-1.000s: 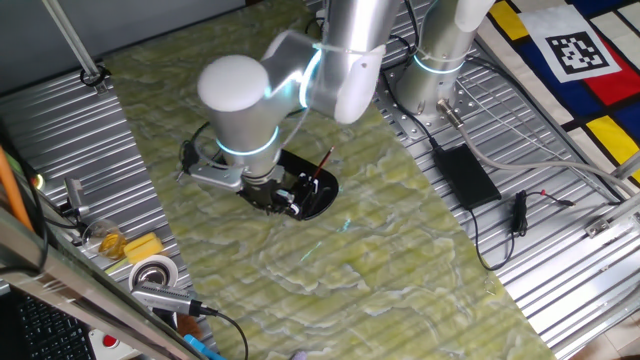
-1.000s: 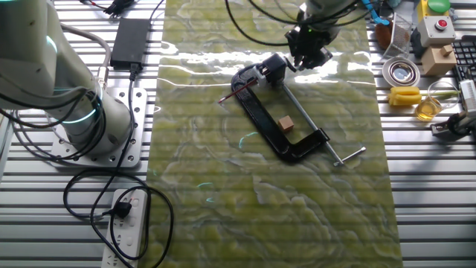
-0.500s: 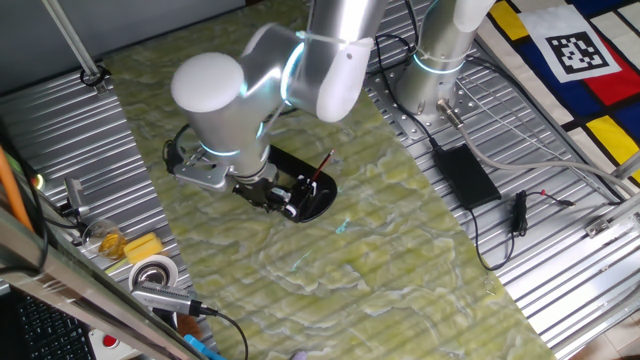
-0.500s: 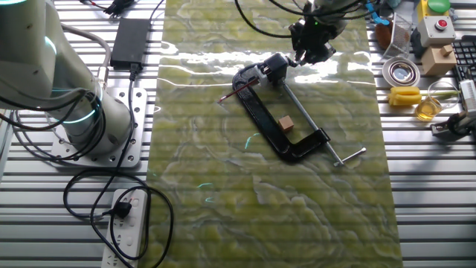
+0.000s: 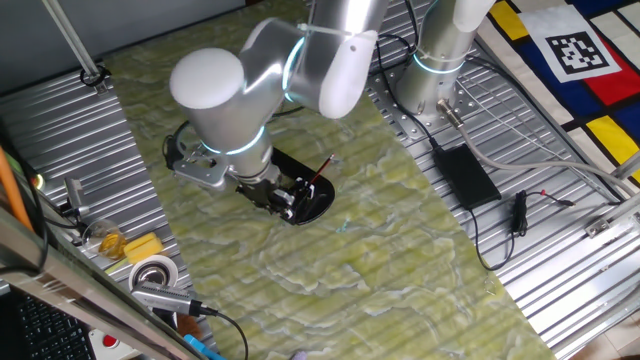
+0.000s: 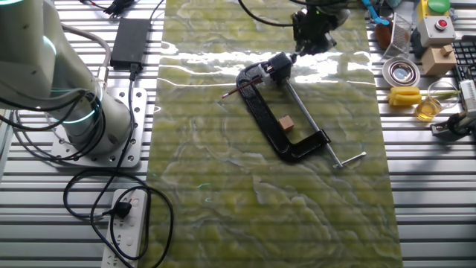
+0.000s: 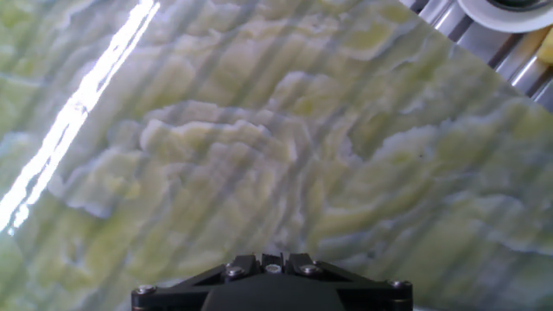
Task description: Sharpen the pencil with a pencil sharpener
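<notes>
The pencil (image 6: 238, 91), a short dark red stick, sticks out over the frame of a black C-clamp, its one end at the clamp's head. It also shows in one fixed view (image 5: 320, 170). A small black block (image 6: 280, 65), perhaps the sharpener, sits at the clamp's head. The silver clamp rod (image 6: 320, 123) runs beside the frame. My gripper (image 6: 305, 43) hangs just beyond that head, apart from the pencil; in one fixed view it (image 5: 275, 193) sits low over the clamp. The hand view shows bare mat (image 7: 259, 130), table rails and a tape roll's edge in a corner, and the gripper's housing, no fingers.
A small brown cube (image 6: 285, 124) sits inside the clamp. A tape roll (image 6: 400, 72), a yellow object (image 6: 405, 95) and a button box (image 6: 439, 26) stand right of the mat. A power brick (image 6: 130, 33), the arm's base (image 6: 82, 112) and a power strip (image 6: 126, 223) are left.
My gripper has moved a little away from the clamp's head toward the mat's far edge. The clamp's head has shifted slightly. The pencil sticks out as before.
</notes>
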Robot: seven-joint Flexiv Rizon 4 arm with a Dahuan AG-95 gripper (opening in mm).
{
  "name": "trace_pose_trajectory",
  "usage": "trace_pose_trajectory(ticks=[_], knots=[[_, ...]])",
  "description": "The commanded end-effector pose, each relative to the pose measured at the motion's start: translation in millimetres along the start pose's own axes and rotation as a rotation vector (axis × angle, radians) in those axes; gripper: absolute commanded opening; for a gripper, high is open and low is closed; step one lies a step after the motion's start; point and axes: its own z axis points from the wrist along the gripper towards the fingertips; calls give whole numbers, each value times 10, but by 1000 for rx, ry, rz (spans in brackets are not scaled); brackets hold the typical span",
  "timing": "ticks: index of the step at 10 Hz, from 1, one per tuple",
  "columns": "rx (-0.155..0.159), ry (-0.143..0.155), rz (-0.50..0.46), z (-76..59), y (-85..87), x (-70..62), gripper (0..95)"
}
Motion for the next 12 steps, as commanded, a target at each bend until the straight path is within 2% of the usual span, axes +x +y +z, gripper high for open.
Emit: trace_pose_trajectory(ticks=[1, 5, 7, 8, 9, 10, 12], knots=[[4, -3, 22, 33, 97, -33, 0], [7, 2, -16, 39, 110, 1, 0], [10, -13, -39, 21, 104, -4, 380], [11, -11, -38, -14, 107, -31, 380], [12, -8, -26, -76, 119, -70, 570], [13, -9, -15, -112, 126, -95, 570], [36, -33, 36, -235, 155, -198, 190]])
